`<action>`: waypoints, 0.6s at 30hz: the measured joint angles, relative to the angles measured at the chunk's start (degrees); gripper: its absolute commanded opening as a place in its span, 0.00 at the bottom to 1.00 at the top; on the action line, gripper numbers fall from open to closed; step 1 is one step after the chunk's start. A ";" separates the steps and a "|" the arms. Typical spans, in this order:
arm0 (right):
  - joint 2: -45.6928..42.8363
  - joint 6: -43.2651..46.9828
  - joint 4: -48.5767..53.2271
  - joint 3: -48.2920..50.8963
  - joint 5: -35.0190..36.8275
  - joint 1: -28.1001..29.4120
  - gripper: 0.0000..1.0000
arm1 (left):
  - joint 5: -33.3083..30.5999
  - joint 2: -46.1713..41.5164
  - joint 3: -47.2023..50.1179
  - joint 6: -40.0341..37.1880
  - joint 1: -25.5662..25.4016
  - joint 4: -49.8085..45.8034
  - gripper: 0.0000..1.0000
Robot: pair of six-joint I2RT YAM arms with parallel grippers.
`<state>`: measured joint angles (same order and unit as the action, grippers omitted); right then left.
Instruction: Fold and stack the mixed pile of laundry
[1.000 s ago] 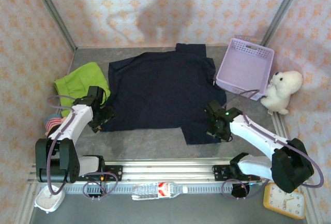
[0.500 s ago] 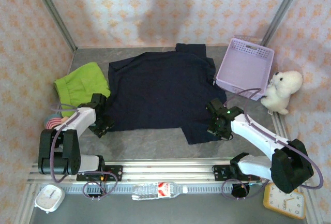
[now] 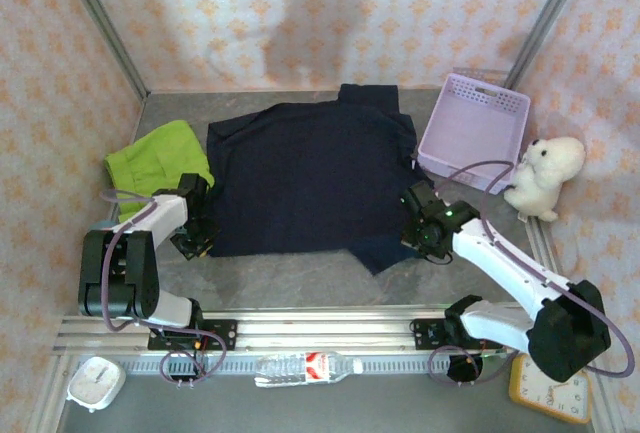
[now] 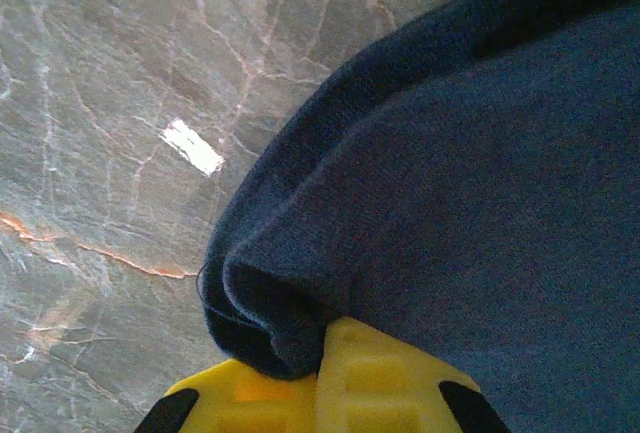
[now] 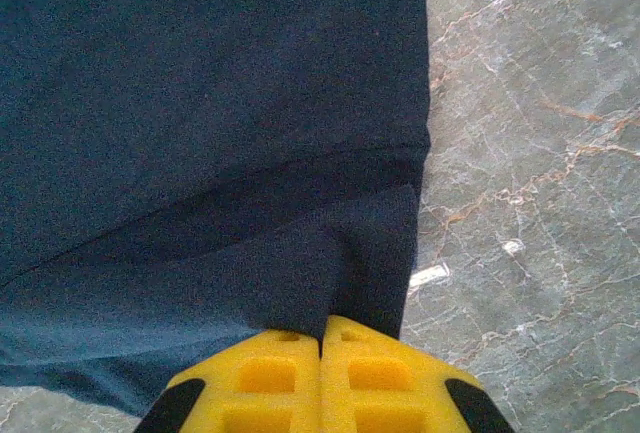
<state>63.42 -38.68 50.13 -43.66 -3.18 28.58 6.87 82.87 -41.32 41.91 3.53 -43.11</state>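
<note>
Since the left gripper (image 4: 325,338) is clamped on the bunched near-left hem of the navy garment (image 3: 310,178) and the right gripper (image 5: 322,328) is clenched on its near-right flap, both should probably rise together, carrying that edge evenly toward the far edge of the bench (image 3: 290,273). The lime-green garment (image 3: 155,158) lies just beside it at the left edge; the lavender basket (image 3: 440,148) in the far-right corner, with the plush bear (image 3: 545,175) beside it, could catch the cloth

Navy garment (image 3: 310,178) lies spread flat mid-table, near-right corner lifted; lime garment (image 3: 157,157) bunched at its left edge.
</note>
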 measured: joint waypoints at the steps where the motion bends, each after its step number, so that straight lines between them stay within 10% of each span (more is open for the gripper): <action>1: -0.20 0.00 0.57 -0.76 0.07 -0.15 0.00 | 0.13 -0.09 -0.04 -0.04 0.00 0.00 0.00; 18: 11.13 4.79 2.01 -23.19 2.49 -5.68 0.00 | 3.17 2.64 -24.39 -0.35 -0.02 -0.09 0.00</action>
<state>74.54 -33.89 52.14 -66.85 -0.69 22.90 10.04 85.52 -65.71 41.56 3.51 -43.20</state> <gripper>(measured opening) 0.041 0.038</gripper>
